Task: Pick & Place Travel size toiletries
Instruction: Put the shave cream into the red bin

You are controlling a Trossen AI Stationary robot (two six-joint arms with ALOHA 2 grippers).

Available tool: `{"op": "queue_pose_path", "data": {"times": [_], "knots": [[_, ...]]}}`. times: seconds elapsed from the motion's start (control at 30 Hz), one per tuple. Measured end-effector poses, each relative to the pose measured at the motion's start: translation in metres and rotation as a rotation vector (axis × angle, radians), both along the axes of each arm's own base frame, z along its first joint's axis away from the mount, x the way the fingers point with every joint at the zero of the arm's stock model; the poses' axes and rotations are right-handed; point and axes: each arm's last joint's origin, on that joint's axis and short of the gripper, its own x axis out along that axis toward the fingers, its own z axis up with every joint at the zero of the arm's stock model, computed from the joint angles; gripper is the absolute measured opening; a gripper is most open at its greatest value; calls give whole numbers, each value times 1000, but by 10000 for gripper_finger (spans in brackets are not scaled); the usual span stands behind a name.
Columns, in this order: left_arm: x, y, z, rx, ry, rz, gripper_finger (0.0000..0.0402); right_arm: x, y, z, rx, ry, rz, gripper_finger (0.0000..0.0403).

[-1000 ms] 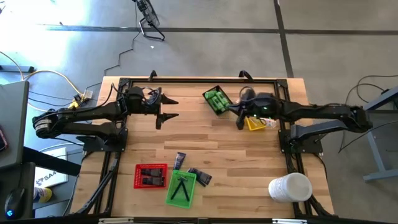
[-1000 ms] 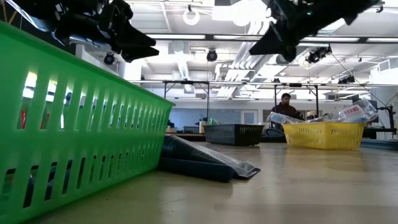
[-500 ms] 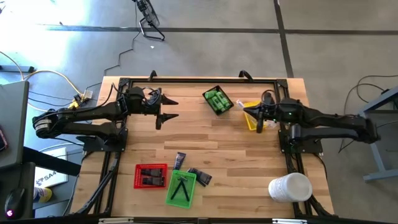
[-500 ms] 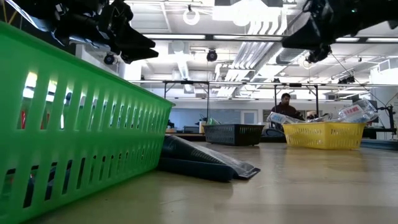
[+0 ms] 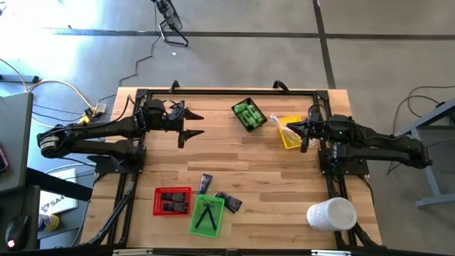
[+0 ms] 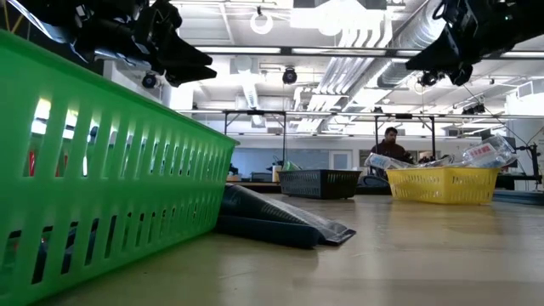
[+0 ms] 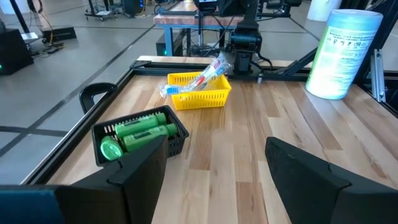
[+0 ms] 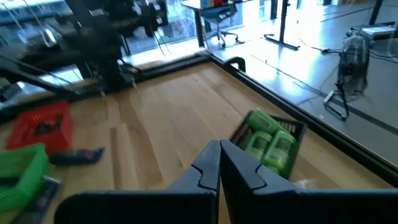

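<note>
1. Right tool (image 5: 304, 132): fingers pressed together on nothing, raised beside the yellow tray (image 5: 288, 133) at the bench's right rear.
2. Left tool (image 5: 190, 124): spread wide and empty, waiting above the left rear of the bench (image 5: 234, 167).
3. Clear-wrapped sticks (image 7: 198, 81): lying aslant in the yellow tray, ends poking over its rim. Likely light, with crinkly, slippery film; best pinched across the stiff middle rather than at a loose wrapper end.
4. Green bottles (image 7: 138, 131): laid side by side in the black tray (image 5: 249, 114), next to the yellow one. Probably rigid, smooth and prone to rolling; a grip across the round body, near mid-length, looks safest.
5. Dark flat packets (image 5: 206, 183): loose on the bench at the front, just beside the green tray (image 5: 207, 215); another lies near its right corner. They appear thin and pliable, hard to get a finger under; taking an edge seems wise.
6. Thin dark pieces (image 5: 207, 214): already in the green tray; the red tray (image 5: 172, 201) also holds dark items.
</note>
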Motion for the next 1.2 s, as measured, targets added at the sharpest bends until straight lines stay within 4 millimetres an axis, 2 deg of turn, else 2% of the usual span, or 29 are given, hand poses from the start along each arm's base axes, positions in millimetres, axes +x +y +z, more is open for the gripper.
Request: {"op": "queue_pose_path", "data": {"times": [0.23,0.4,0.53,0.67,0.77,0.97,1.2], "knots": [[0,0,-1,-11,8,1,267,-6,0,0,-33,8,-19,2],[0,0,-2,-107,12,18,267,-2,0,3,-100,-34,-3,2],[2,-5,-3,-159,9,90,267,4,0,-17,-163,-62,64,2],[7,-19,-3,-158,6,164,267,6,0,-38,-147,-109,65,2],[10,-33,-3,-189,0,207,267,7,0,-46,-136,-114,75,2],[12,-57,-6,-269,5,271,260,7,0,-44,-139,-140,76,3],[25,-83,7,-310,89,265,211,8,3,-43,-121,-151,166,3]]}}
